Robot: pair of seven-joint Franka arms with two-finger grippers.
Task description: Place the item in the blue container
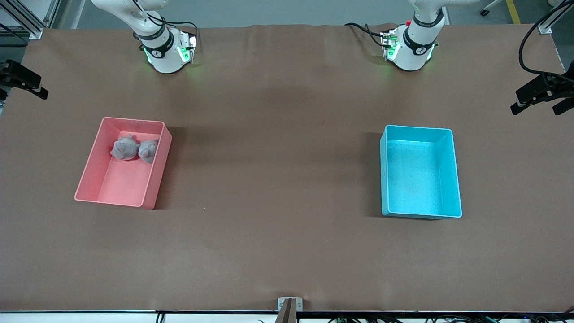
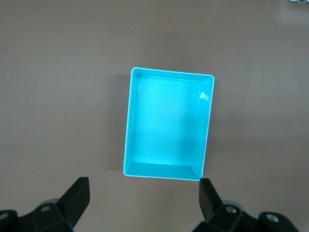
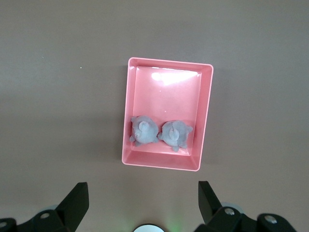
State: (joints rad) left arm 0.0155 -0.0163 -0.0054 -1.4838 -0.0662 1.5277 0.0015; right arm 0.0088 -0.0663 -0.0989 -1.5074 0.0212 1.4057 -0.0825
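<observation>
Hovering with both pincers spread, our right gripper [image 3: 140, 205] over the pink bin [image 1: 89, 166] holding two grey toys [image 1: 133, 149], our left gripper [image 2: 143, 203] over the empty blue container [image 1: 455, 172] at its end, we must first descend and grasp.

Table [image 1: 287, 251]: brown, matte surface; pink bin [image 1: 154, 179] rests on it at 9 o'clock, toward the right arm's end; blue container [image 1: 455, 179] rests at 3 o'clock, well apart.
</observation>
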